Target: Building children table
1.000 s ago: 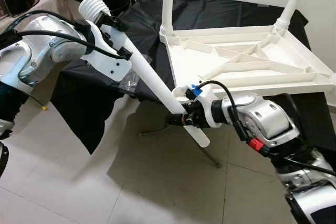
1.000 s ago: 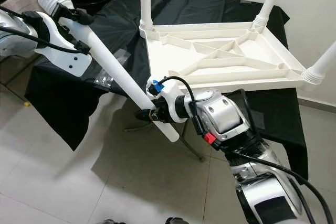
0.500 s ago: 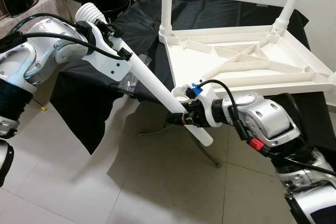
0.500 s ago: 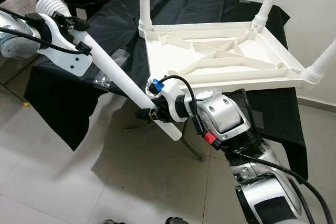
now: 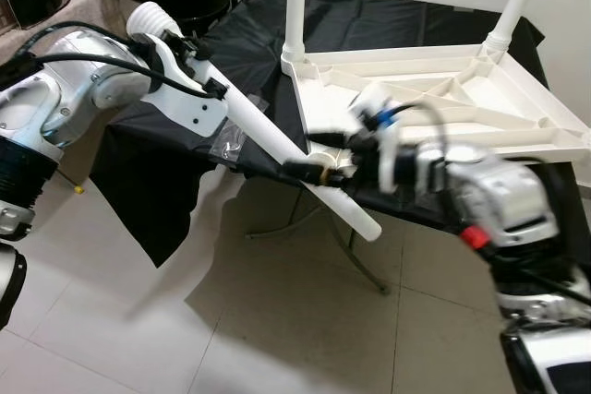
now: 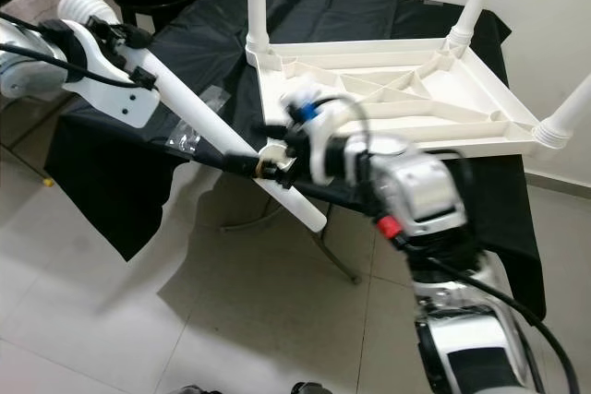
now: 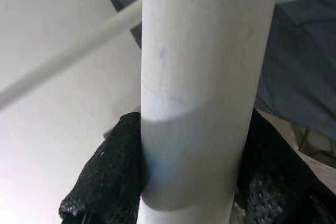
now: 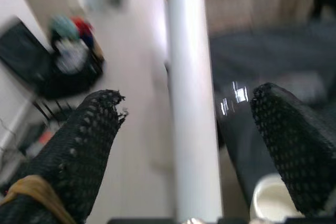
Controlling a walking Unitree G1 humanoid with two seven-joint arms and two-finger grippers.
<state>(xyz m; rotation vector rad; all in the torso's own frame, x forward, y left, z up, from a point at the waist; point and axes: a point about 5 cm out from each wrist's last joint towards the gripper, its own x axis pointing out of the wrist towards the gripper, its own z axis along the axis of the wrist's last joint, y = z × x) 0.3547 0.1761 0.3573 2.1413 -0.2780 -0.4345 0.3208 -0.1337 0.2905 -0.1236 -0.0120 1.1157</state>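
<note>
A pale tiled floor (image 5: pixel 277 339) lies under a black cloth (image 5: pixel 369 16) draped over a stand, and on the cloth rests the white plastic table top (image 5: pixel 443 103), upside down with its ribbed underside showing. Two white legs stand upright in its far corners, and part of a third shows at the right edge.

The loose table leg (image 5: pixel 268 140) is a long, smooth white tube with a ribbed, threaded end (image 5: pixel 150 18) at the far left. It slants from that upper-left end down to the right, its plain end hanging past the near-left corner of the table top, above the floor.

The left gripper (image 5: pixel 189 48) is clamped on the leg just below the threads, black fingers (image 7: pixel 113 177) pressed against both sides of the tube. The right gripper (image 5: pixel 309 171), blurred, sits at the leg's lower part beside the table's near-left corner socket; its fingers (image 8: pixel 84 145) stand spread apart on either side of the tube, not touching it.
</note>
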